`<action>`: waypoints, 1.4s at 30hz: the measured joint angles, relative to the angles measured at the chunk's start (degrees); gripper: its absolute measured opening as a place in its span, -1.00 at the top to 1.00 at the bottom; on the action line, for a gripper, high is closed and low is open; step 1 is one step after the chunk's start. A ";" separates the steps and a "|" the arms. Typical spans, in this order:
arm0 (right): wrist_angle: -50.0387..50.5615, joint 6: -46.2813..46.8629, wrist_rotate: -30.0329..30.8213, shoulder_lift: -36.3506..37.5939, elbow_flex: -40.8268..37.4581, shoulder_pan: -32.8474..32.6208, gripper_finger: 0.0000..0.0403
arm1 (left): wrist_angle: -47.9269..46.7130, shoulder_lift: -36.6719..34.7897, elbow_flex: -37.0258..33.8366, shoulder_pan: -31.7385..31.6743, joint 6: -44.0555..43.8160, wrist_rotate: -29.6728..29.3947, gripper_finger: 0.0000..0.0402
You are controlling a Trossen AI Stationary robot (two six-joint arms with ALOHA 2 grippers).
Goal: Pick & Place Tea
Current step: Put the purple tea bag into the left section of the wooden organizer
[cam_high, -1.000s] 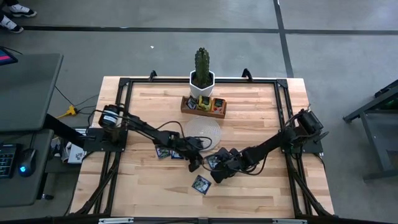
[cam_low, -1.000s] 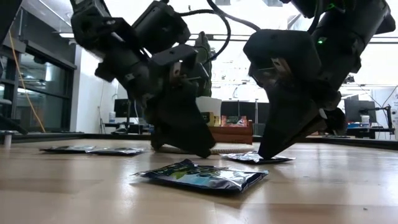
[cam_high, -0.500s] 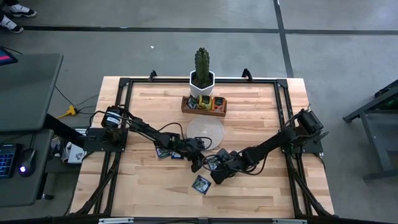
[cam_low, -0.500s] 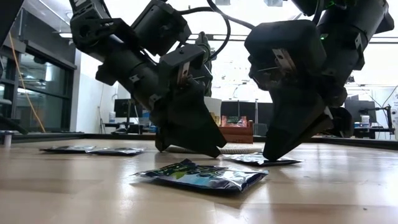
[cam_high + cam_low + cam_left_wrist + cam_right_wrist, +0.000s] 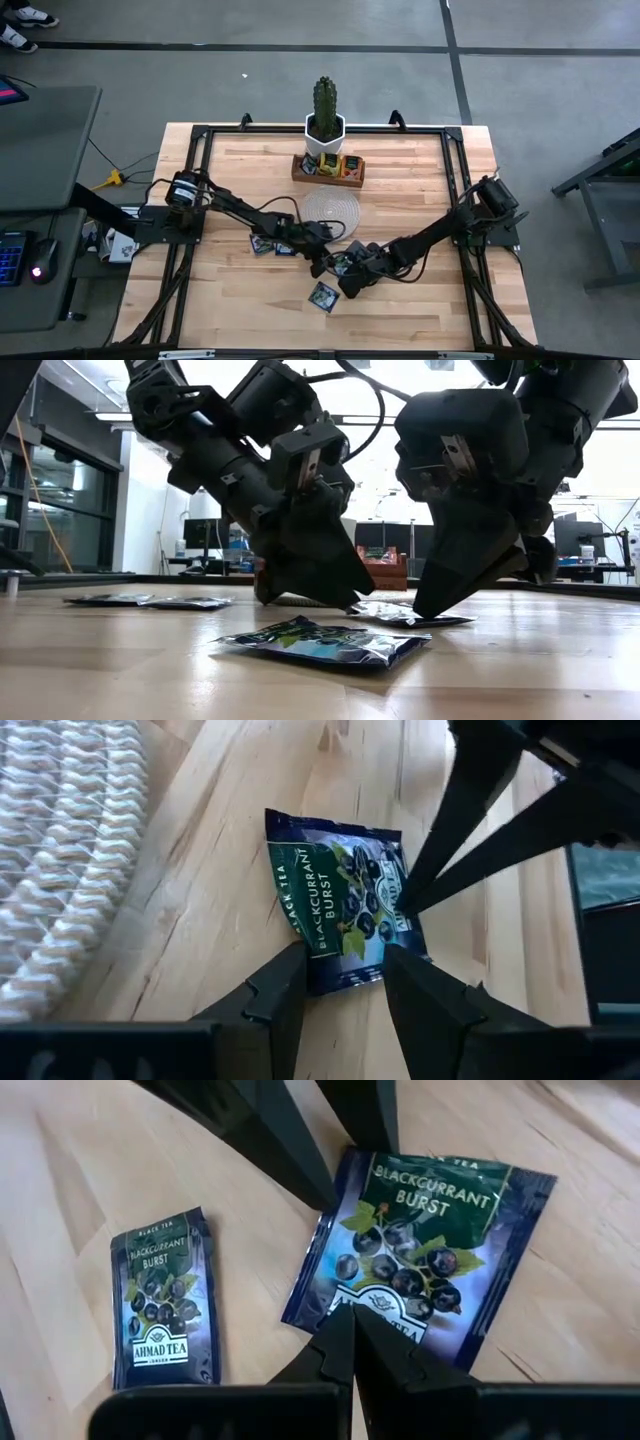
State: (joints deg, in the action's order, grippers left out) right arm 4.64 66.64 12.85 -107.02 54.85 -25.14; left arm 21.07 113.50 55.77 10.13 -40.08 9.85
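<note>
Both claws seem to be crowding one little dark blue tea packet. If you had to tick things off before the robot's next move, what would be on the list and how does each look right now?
1. Left gripper straddles the dark blue sachet, one finger on each side of its near edge: ok.
2. Right gripper grips that sachet: not ok; it is closed, its tips resting on the opposite edge.
3. Grippers clear of each other: not ok, they nearly meet over the sachet.
4. Sachet flat on the table: ok.
5. Round mat free of tea: ok.
6. Other sachets out of the way: ok; the nearest lies apart.
</note>
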 joint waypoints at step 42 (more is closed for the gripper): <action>-12.31 -3.39 -3.85 -5.70 0.20 0.02 1.00 | -1.56 0.12 0.90 0.02 2.65 3.56 0.99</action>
State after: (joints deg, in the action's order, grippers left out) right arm -7.66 63.25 9.00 -112.72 55.05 -25.11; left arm 19.51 113.62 56.66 10.15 -37.43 13.41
